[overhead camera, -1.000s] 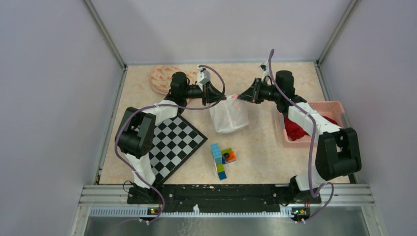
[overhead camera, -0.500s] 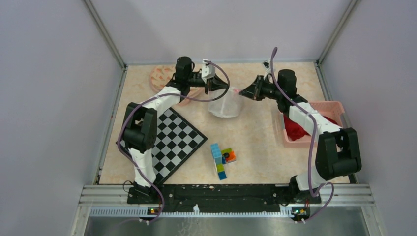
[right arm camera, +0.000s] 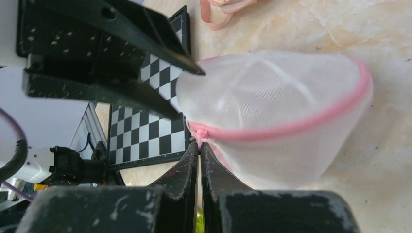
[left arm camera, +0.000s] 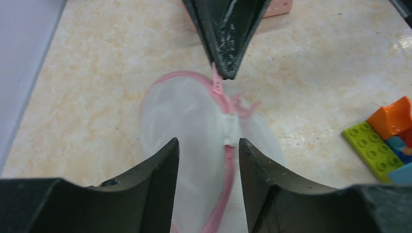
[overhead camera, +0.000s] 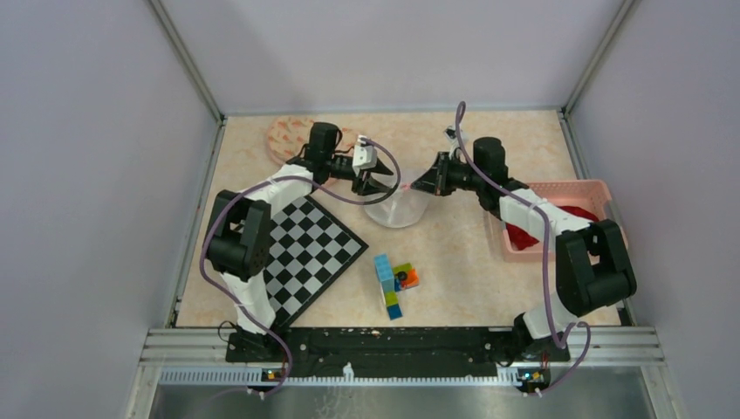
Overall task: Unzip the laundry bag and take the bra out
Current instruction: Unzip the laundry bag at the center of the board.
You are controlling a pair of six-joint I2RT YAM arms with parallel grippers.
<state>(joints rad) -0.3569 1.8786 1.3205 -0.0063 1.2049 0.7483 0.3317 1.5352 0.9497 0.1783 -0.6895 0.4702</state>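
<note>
Laundry bag [overhead camera: 397, 209] hangs from the right gripper above the table [overhead camera: 471, 288], centred toward the far edge. Its pink zip pull [right arm camera: 200, 132] is pinched by the closed right fingers [right arm camera: 187, 170], and the left fingers [left arm camera: 160, 184] are parted astride the mesh with nothing gripped. For a clean unzip, the fabric beside the zip should probably be clamped by the left first, then the pull drawn along the pink track with the mesh kept taut. Counted: one bag, one checkered mat [overhead camera: 310, 249], one pink basket [overhead camera: 576, 184], one brick cluster [overhead camera: 394, 281]; the bra cannot be made out.

A robot lab cell: lilac panels [overhead camera: 87, 175], aluminium framing [overhead camera: 186, 59] and a black mounting rail [overhead camera: 393, 339] surround a marbled surface [overhead camera: 462, 271].
</note>
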